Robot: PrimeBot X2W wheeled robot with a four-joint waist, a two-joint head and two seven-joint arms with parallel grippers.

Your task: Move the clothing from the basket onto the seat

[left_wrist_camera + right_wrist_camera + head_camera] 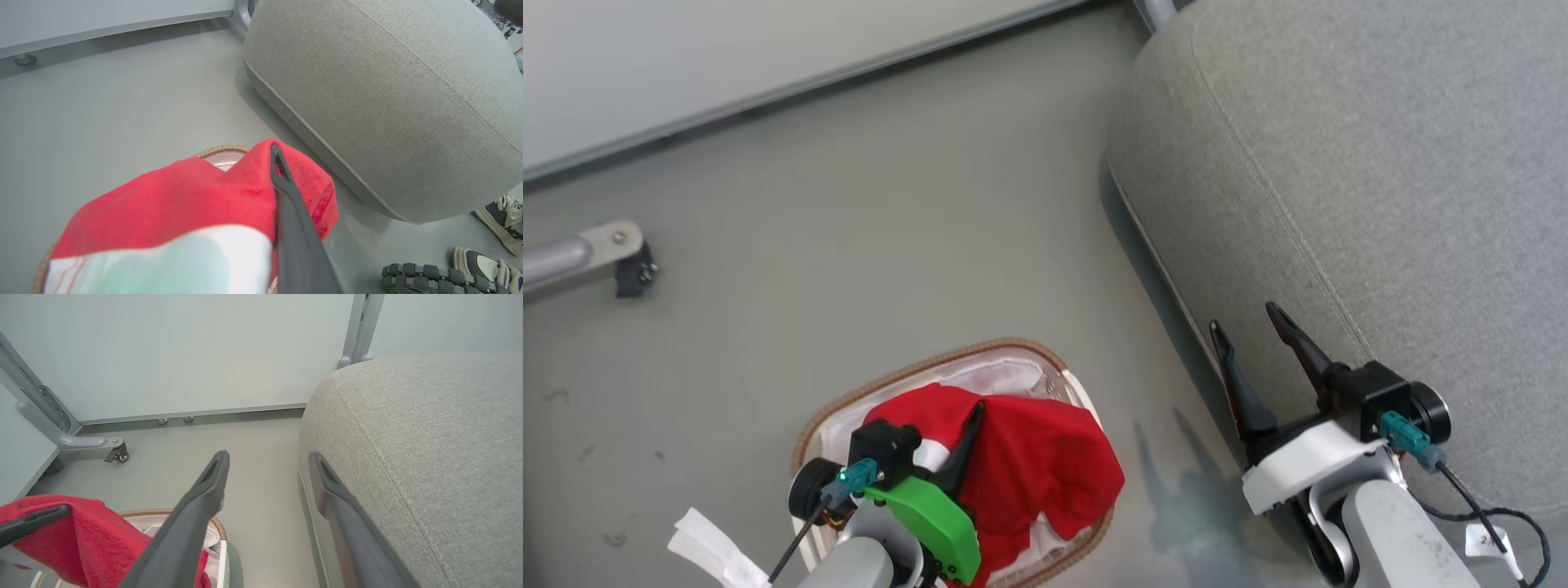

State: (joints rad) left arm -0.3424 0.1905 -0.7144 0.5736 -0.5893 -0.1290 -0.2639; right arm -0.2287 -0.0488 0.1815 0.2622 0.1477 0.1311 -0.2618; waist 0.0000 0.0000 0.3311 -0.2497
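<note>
- Clamped shut on the red clothing point(1037, 465): left gripper point(970, 420) — cloth bunched up, draping over the basket point(907, 371) rim.
- Spread wide and empty: right gripper point(1245, 320), at the grey seat point(1380, 163) edge, apart from the basket.

We count one basket point(1005, 343), one seat point(1380, 163) and one red heap of clothing point(1037, 457); how many pieces are in it, we cannot tell. We count two shoes: one shoe point(500, 218) and a second shoe point(484, 267). We count one little wheel point(118, 456). We count two grippers: the left gripper point(970, 416) and the right gripper point(1245, 318).
</note>
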